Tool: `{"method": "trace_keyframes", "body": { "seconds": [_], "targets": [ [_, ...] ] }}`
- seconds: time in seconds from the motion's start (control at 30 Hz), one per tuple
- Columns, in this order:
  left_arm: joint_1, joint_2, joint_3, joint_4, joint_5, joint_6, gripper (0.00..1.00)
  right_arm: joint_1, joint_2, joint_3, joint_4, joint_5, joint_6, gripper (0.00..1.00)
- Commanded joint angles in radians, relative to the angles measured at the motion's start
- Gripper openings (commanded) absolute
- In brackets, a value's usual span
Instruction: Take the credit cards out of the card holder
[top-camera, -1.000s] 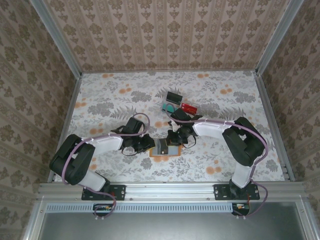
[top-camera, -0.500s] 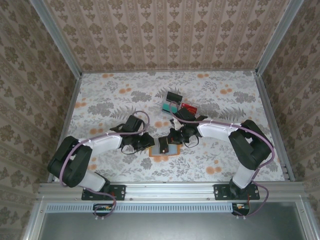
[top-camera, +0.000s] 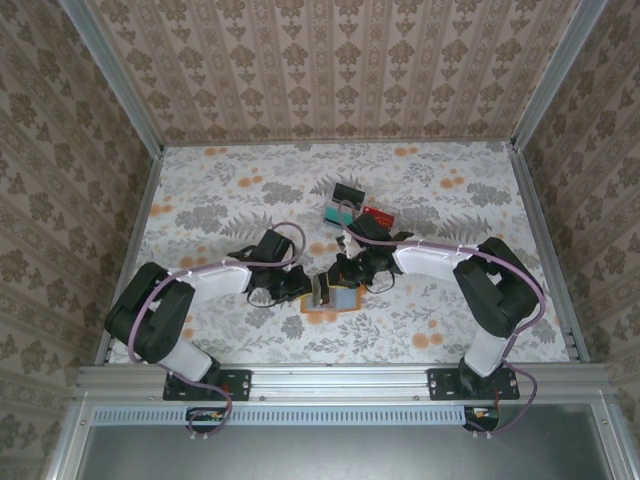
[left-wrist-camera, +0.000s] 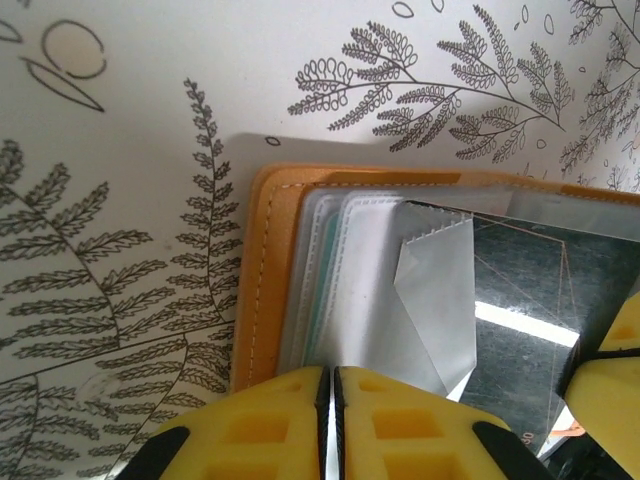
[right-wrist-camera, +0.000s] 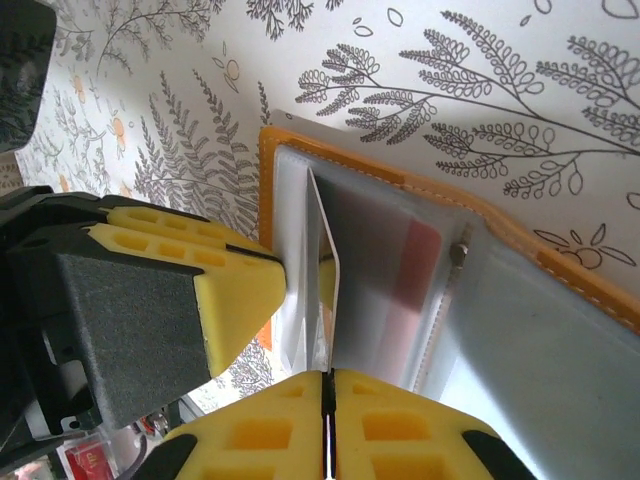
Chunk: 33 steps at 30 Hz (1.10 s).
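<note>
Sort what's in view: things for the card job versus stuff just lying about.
Job: card holder, dark card in its pocket, black card, teal card, red card, left claw, right claw.
Lying about: flowered tablecloth, patterned walls.

Card holder (left-wrist-camera: 262, 290) cover: orange, matt, leather-like, stitched. Pockets (left-wrist-camera: 440, 300): greyish clear plastic, glossy, glare toward 3 o'clock. Left gripper (left-wrist-camera: 333, 395) pads (left-wrist-camera: 260, 425): yellow moulded plastic or rubber, matt. Table (left-wrist-camera: 120, 150): smooth, matt printed covering.
</note>
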Motion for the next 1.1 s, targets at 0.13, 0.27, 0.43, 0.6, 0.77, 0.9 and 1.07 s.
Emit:
{"method": "trace_keyframes", "body": {
  "seconds": [0.13,0.27,0.43,0.6,0.77,0.9,1.07],
  "targets": [
    [-0.010,0.022,0.004,-0.031,-0.022,0.021,0.12,-0.001,0.040,-0.001,0.083,-0.063,0.053,0.20],
    [-0.009,0.021,0.001,-0.030,-0.023,0.019,0.12,0.002,0.055,0.001,0.097,-0.063,0.066,0.20],
    [-0.010,0.015,0.005,-0.032,-0.026,0.017,0.12,0.003,0.027,0.003,0.025,0.013,0.037,0.10],
    [-0.005,0.012,-0.001,-0.019,0.001,0.010,0.18,0.000,-0.080,0.020,-0.141,0.132,-0.086,0.05],
    [0.023,-0.081,0.010,0.002,0.032,0.041,0.27,-0.036,-0.212,0.000,-0.123,0.041,-0.153,0.03],
    [0.082,-0.190,0.060,0.007,0.101,0.090,0.39,-0.109,-0.274,0.006,-0.020,-0.094,-0.119,0.02],
    [0.148,-0.296,0.106,0.030,0.177,0.090,0.55,-0.181,-0.326,0.025,0.084,-0.219,-0.051,0.02]
  ]
}}
